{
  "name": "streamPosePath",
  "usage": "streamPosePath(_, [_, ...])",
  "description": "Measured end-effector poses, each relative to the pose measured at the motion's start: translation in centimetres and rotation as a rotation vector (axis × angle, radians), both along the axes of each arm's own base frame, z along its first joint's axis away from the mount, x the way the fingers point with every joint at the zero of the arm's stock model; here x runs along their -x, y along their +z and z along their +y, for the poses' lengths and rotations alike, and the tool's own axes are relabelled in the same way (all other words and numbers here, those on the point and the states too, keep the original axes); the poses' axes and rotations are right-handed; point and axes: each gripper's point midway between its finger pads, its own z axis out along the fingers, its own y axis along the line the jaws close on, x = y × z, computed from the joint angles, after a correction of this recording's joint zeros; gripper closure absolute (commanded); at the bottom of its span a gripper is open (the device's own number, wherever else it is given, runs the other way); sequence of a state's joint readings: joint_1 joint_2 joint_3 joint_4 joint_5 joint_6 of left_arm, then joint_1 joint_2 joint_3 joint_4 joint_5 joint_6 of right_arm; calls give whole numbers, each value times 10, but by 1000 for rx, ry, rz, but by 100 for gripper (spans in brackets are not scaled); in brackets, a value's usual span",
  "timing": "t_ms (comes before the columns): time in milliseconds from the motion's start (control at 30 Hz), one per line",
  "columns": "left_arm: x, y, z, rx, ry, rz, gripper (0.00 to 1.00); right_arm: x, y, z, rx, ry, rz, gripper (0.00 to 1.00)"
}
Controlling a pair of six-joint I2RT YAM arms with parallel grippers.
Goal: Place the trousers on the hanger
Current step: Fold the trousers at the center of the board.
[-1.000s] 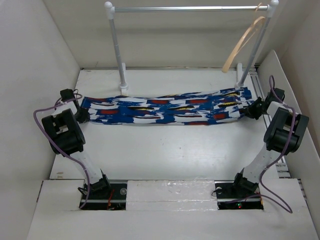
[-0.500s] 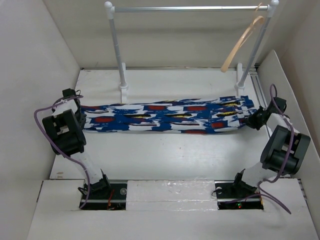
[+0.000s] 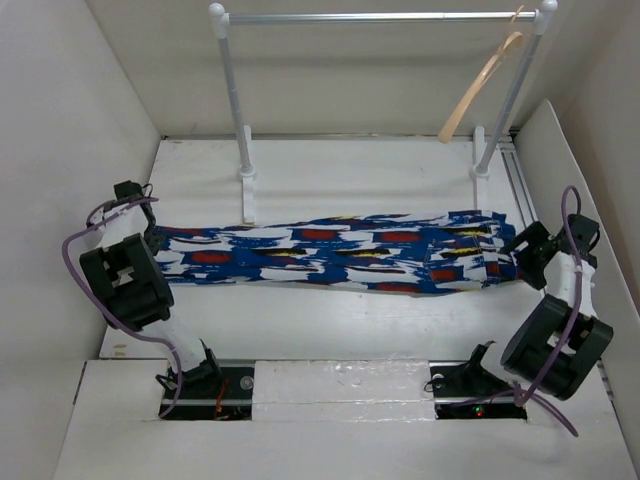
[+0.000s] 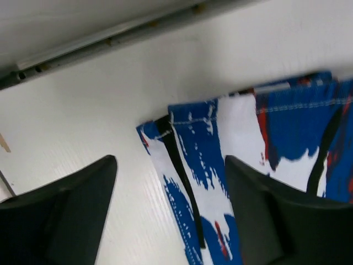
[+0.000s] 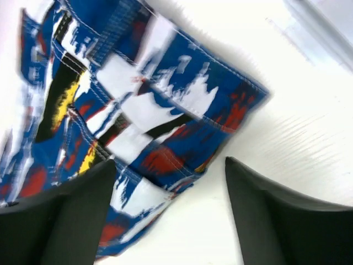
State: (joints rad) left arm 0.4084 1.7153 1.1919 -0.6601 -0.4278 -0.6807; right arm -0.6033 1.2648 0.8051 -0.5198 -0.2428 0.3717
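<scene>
Because the soft, long-legged fabric trousers in blue and white brushstrokes with red, black and yellow dashes [image 3: 330,250] lie flat across the white table [image 3: 330,345], they span the whole gap from the left gripper [image 4: 168,165] to the right gripper [image 5: 170,163]. Each claw is spread apart and grips nothing: one end of the cloth lies on the table between and just ahead of the left claw's tips, the other end likewise under the right. The garment looks light and limp, so it should sag, fold and slide rather than hold a shape. The best hold seems to be the stitched edge at either end, pinched through all the layers. The thin, pale tan wooden hanger [image 3: 480,85] hangs tilted from the white-posted metal rail rack [image 3: 380,17], well beyond and above the right claw. It will likely swing when touched. The rack's two posts stand past the far edge of the cloth — the left post's foot [image 3: 247,195] just beside it — and could snag a lifted leg. The white side walls [image 3: 70,150] sit close to the outer side of each claw.
</scene>
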Motion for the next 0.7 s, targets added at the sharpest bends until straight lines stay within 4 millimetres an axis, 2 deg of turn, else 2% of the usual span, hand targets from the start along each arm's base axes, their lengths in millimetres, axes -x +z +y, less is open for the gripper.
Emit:
streamPosePath(100, [2, 1, 9, -15, 33, -14, 16, 0, -6, -11, 16, -12, 9, 0])
streamPosePath(200, [-3, 7, 6, -14, 30, -42, 16, 2, -22, -12, 3, 1, 60, 0])
streamPosePath(267, [-18, 19, -7, -13, -13, -78, 18, 5, -26, -16, 14, -1, 79, 0])
streamPosePath(333, [-47, 39, -29, -18, -98, -142, 20, 5, -25, -23, 33, -16, 75, 0])
streamPosePath(400, [-86, 62, -69, -38, -231, -240, 22, 4, -28, -34, 42, -38, 66, 0])
streamPosePath(433, [-103, 72, -100, -37, -316, -294, 22, 1, -31, -37, 38, -43, 62, 0])
streamPosePath(500, [-119, 86, -174, -7, -505, -377, 24, -5, -43, -41, 12, -39, 62, 0])
streamPosePath(567, [-114, 88, -246, 66, -682, -431, 25, -13, -54, -42, -15, -19, 78, 0])
streamPosePath(600, [-107, 85, -271, 101, -741, -437, 25, -21, -52, -45, -7, -10, 64, 0])
streamPosePath(633, [-98, 79, -290, 135, -789, -432, 25, -29, -52, -47, -2, -1, 52, 0])
streamPosePath(700, [-84, 64, -306, 178, -825, -399, 25, -38, -52, -47, 3, 13, 33, 1])
